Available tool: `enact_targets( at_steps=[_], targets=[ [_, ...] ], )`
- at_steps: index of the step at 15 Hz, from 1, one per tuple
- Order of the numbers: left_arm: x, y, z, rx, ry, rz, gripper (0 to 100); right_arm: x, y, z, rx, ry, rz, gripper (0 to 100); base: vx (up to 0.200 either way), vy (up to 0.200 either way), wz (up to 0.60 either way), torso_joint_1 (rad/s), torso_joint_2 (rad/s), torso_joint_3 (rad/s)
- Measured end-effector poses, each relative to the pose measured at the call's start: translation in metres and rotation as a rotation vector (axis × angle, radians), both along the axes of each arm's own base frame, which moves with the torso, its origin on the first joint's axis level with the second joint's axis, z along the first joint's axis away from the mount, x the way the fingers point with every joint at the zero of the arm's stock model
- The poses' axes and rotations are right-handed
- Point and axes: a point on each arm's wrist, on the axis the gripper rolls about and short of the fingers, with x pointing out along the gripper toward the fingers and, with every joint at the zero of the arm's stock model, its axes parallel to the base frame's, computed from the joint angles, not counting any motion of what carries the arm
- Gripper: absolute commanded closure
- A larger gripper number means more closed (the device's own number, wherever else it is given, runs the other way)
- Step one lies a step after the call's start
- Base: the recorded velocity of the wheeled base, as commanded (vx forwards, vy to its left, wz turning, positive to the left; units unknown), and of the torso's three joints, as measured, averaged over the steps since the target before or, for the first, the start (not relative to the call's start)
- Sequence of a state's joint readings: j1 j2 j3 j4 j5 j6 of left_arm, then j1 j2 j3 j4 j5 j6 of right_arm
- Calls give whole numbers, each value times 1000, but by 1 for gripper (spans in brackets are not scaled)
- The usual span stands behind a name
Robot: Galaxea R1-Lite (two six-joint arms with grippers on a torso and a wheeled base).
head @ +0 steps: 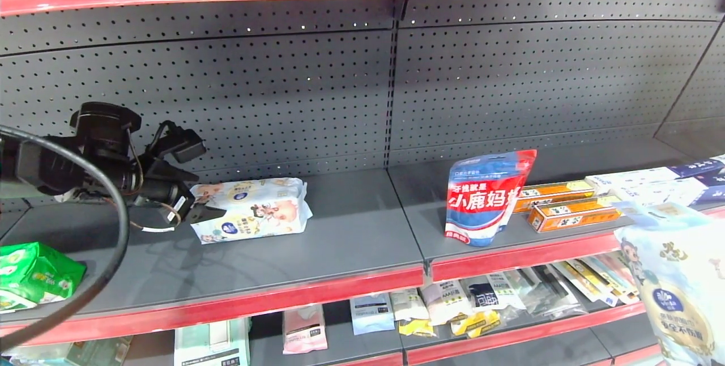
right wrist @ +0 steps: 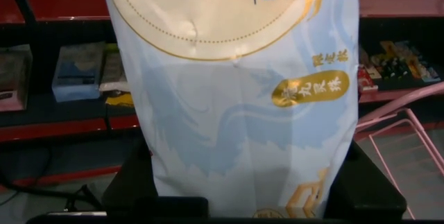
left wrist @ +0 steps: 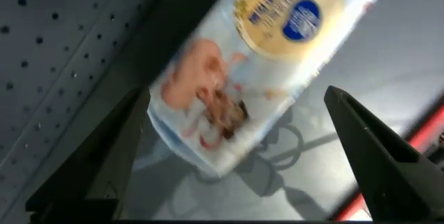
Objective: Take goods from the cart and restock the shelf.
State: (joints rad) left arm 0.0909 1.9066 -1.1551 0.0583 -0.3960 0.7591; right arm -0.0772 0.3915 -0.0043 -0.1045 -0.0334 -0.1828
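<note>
My left pincer [left wrist: 236,158] stood apart, the wipes pack [left wrist: 243,78] lying on the shelf [head: 340,241] between its fingers [left wrist: 374,154]. My right pincer [right wrist: 253,196] was clamped on a pale blue pouch [right wrist: 243,113] that rose upright from it

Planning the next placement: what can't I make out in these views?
- Pale blue bag: bottom cut off by head view's edge.
- Green pack: cut by head view's left edge.
- Wipes pack: blurred in left wrist view.
- Pink wire frame: mostly outside right wrist view's edge.
</note>
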Motion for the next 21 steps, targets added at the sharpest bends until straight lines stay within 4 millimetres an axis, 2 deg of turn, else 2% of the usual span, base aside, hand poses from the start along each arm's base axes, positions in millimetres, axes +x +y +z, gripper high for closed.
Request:
enact_targets(
  at_steps=[3,9,15,21],
  targets=[
    [11,1,-5,2,4,-3,0,0,0,0,1,2,-1,100,0,0,0,0,0,0],
    [20,2,-22,-2,45,-3,0,-1,0,-2,0,28,-11,100,0,0,0,0,0,0],
    [23,-11,-28,-30,61,-58,0,-1,0,-2,0,27,-10,100,0,0,0,0,0,0],
    [23,-12,-30,-31,76,-61,0,-1,0,-2,0,26,-12,100,0,0,0,0,0,0]
  ],
)
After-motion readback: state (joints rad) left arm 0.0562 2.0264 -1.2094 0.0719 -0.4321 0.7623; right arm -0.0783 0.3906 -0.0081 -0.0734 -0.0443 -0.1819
